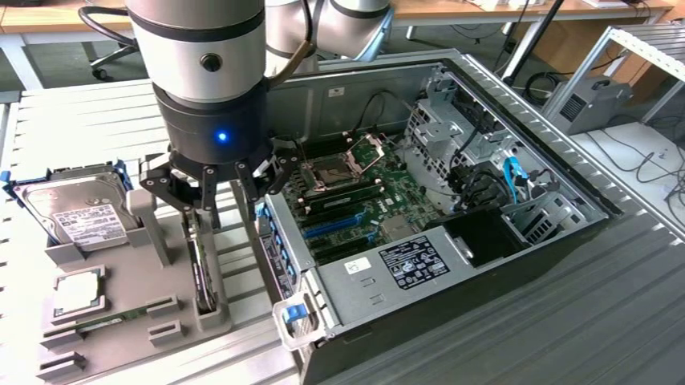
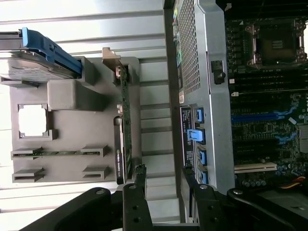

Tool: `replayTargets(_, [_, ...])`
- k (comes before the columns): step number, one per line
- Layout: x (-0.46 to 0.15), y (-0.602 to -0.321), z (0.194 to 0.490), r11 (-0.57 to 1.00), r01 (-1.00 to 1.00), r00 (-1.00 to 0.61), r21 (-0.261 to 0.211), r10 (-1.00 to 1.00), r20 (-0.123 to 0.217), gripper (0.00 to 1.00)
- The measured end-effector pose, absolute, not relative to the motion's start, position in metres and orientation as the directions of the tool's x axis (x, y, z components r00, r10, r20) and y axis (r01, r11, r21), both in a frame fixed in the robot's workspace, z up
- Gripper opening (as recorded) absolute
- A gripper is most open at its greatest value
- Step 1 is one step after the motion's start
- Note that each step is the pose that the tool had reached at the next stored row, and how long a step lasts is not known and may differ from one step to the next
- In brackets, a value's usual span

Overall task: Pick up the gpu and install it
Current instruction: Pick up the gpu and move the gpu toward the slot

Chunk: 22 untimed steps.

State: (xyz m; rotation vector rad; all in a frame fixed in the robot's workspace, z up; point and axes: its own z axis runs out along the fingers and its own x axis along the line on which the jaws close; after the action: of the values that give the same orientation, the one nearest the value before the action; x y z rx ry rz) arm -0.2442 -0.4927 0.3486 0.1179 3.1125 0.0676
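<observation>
The gpu (image 1: 201,277) is found standing on edge in a slot of the grey holder (image 1: 118,321), just below the gripper (image 1: 220,196), whose fingers (image 2: 139,178) are partly open and empty; its long axis is set across their gap, slightly away from the computer case (image 1: 557,172).

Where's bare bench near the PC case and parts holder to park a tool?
Free: white slatted tabletop beyond the grey parts holder; grey ribbed surface on the exterior view's right of the open black computer case. Crowded: the strip between holder and case, where the open gripper hangs beside the green-and-black gpu card.
</observation>
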Motion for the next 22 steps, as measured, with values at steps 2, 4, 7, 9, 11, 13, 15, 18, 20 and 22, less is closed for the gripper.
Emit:
replayTargets(2, [-0.2442, -0.4927, 0.3479, 0.996, 0.075, -0.997, 0.044, 0.076, -0.024, 0.42])
replayTargets(4, [-0.2442, -0.4927, 0.3473, 0.996, 0.075, -0.997, 0.044, 0.076, -0.024, 0.42])
replayTargets(7, [-0.2442, -0.4927, 0.3463, 0.996, 0.075, -0.997, 0.044, 0.076, -0.024, 0.42])
replayTargets(9, [-0.2442, -0.4927, 0.3456, 0.996, 0.075, -0.997, 0.044, 0.076, -0.024, 0.42])
replayTargets(11, [-0.2442, -0.4927, 0.3451, 0.996, 0.075, -0.997, 0.044, 0.076, -0.024, 0.42])
replayTargets(13, [-0.2442, -0.4926, 0.3445, 0.996, 0.075, -0.997, 0.044, 0.076, -0.024, 0.42])
replayTargets(15, [-0.2442, -0.4927, 0.3439, 0.996, 0.075, -0.997, 0.044, 0.076, -0.024, 0.42])
replayTargets(18, [-0.2442, -0.4927, 0.3431, 0.996, 0.075, -0.997, 0.044, 0.076, -0.024, 0.42])
replayTargets(20, [-0.2442, -0.4927, 0.3425, 0.996, 0.075, -0.997, 0.044, 0.076, -0.024, 0.42])
replayTargets(22, [-0.2442, -0.4927, 0.3419, 0.996, 0.075, -0.997, 0.044, 0.076, -0.024, 0.42])
